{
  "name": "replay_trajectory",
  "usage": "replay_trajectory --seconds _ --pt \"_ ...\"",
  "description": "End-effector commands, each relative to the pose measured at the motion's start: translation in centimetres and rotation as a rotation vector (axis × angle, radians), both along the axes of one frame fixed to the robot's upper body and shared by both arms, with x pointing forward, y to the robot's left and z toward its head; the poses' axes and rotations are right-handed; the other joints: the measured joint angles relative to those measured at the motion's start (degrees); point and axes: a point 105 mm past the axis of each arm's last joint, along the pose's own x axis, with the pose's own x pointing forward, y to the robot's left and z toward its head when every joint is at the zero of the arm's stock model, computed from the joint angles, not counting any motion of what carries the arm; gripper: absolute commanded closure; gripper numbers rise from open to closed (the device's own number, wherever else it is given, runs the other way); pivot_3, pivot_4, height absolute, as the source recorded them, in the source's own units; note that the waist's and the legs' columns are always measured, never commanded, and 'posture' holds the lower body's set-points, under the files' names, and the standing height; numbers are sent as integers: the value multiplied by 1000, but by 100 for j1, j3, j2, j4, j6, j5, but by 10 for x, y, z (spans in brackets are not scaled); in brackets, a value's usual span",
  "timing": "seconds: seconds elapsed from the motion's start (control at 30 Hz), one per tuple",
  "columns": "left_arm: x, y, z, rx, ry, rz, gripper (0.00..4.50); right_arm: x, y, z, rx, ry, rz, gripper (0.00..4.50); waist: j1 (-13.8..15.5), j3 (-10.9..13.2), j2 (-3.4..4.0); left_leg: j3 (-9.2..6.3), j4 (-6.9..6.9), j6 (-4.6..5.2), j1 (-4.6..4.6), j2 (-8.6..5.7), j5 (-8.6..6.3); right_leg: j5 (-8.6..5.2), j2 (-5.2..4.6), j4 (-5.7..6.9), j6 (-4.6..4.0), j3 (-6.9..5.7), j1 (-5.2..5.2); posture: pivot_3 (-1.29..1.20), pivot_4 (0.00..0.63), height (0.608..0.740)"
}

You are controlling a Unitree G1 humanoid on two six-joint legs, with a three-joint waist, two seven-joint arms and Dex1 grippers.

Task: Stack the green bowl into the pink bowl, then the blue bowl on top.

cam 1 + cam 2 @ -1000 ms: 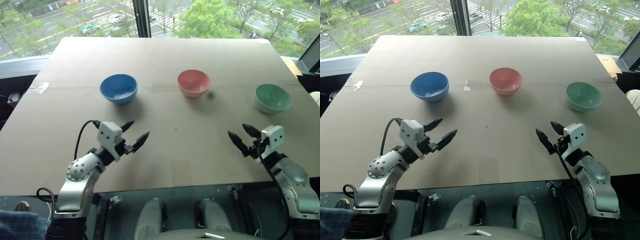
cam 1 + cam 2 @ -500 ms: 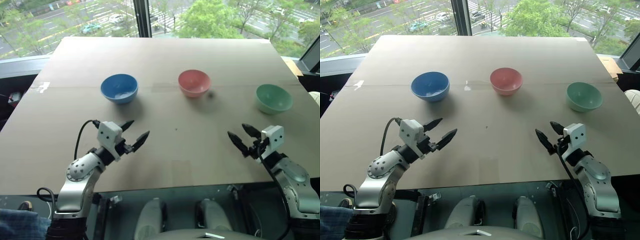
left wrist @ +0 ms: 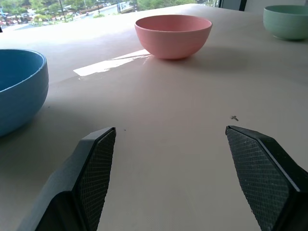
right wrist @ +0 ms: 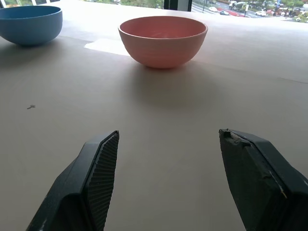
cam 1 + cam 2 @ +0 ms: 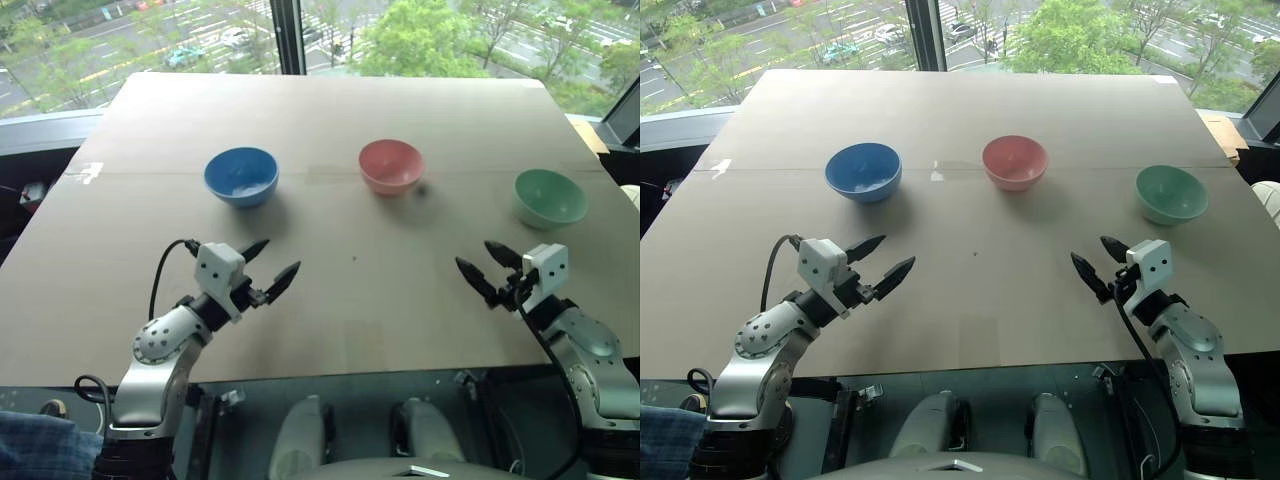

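We count three bowls on the desk (image 5: 330, 310), one of each colour, and two tools hovering over its near edge. The blue bowl (image 5: 240, 176) sits toward the desk's left edge, the pink bowl (image 5: 391, 165) stands about midway across, and the green bowl (image 5: 549, 197) lies close to the right edge; all three are upright, well apart from one another, in a loose row across the middle of the desk. Each bowl is empty, and none is nested in another. Our left tool (image 5: 270, 268) hangs near the front left part of the desk, its two black fingers spread wide and pinching nothing, with the blue bowl beyond it and slightly to its left. Our right tool (image 5: 488, 266) hangs near the front right part, fingers likewise spread and empty, with the green bowl beyond it toward the right edge. The pink bowl lies between and beyond both tools.
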Motion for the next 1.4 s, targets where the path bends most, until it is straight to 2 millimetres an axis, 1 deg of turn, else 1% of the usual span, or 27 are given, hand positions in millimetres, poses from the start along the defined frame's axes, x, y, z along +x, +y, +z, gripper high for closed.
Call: replay_trajectory --seconds 0.03,0.13,0.23,0.33,0.4,0.43,0.5,0.57,0.73,0.83,0.97,1.07,1.17,1.2,1.23,1.4 --pt "-4 -2 18 -34 -49 -10 643 14 16 23 -120 -60 62 1009 -11 1 1 -1 1 0 0 1 0 0 1 0 0 0 0 0 150 738" --pt "-7 1 22 -69 -21 -4 643 28 35 36 -228 -91 145 1009 -19 1 3 2 3 -1 0 3 0 0 4 1 0 2 -3 0 150 738" --pt "-12 1 26 -88 -7 3 643 43 51 45 -357 -129 230 1009 -30 1 3 0 3 0 -1 2 0 0 4 0 0 1 -3 0 150 738" --pt "-19 5 30 -113 8 12 643 63 64 54 -463 -151 263 1009 -17 1 1 0 3 0 -3 1 0 0 3 -2 0 1 -4 0 150 738" --pt "-25 5 35 -126 6 6 643 77 72 60 -503 -154 278 1009 1 2 1 -4 3 0 -7 1 0 0 3 -4 0 -2 -4 0 150 738" --pt "-28 6 40 -132 -4 2 643 85 82 62 -529 -150 305 1009 -15 3 1 -3 3 0 -8 1 0 0 2 -4 0 -2 -4 0 150 738" --pt "-35 6 49 -144 -26 -8 643 99 94 63 -606 -143 338 1009 -27 3 1 -2 4 -1 -9 1 0 0 2 -4 0 -3 -5 0 150 738" --pt "-42 5 56 -156 -48 -27 643 111 102 62 -672 -145 352 1009 -75 5 3 -3 5 -1 -7 1 0 0 3 -2 -1 -3 -4 0 150 738" --pt "-55 5 65 -161 -88 -42 643 135 118 58 -786 -111 360 1009 -129 5 4 -7 0 -1 -12 -1 0 -1 1 -4 -2 -7 -5 0 150 738" --pt "-59 5 64 -161 -91 -34 643 142 121 52 -829 -80 368 1009 -148 7 7 -5 -3 -1 -14 -1 0 0 2 -4 -1 -8 -5 0 150 738" --pt "-63 3 62 -162 -93 -24 643 150 130 44 -883 -40 368 1009 -185 10 12 -2 -4 -4 -10 0 1 0 3 -4 -1 -7 -6 0 150 738" --pt "-68 3 61 -172 -104 -20 643 157 140 51 -914 -62 329 1009 -230 13 16 -4 -4 -8 -8 2 4 -1 4 -2 -2 -8 -6 0 150 738" --pt "-69 1 59 -181 -110 -16 643 159 146 57 -921 -91 327 1743 -242 16 21 -6 -8 -9 -10 1 4 -1 3 -3 -2 -9 -7 0 150 738" --pt "-69 0 58 -184 -111 -15 643 159 147 58 -923 -95 332 2312 -243 16 22 -7 -9 -9 -10 0 4 -1 2 -3 -2 -10 -7 0 150 738" --pt "-69 0 58 -186 -115 -14 643 159 149 59 -923 -100 336 2560 -248 16 21 -7 -11 -9 -10 0 4 -1 2 -3 -2 -10 -7 0 150 738" --pt "-67 -1 58 -197 -126 -10 643 159 151 60 -928 -110 345 4449 -279 17 24 -5 -28 -11 -10 0 5 0 2 -3 -2 -10 -7 0 150 738"
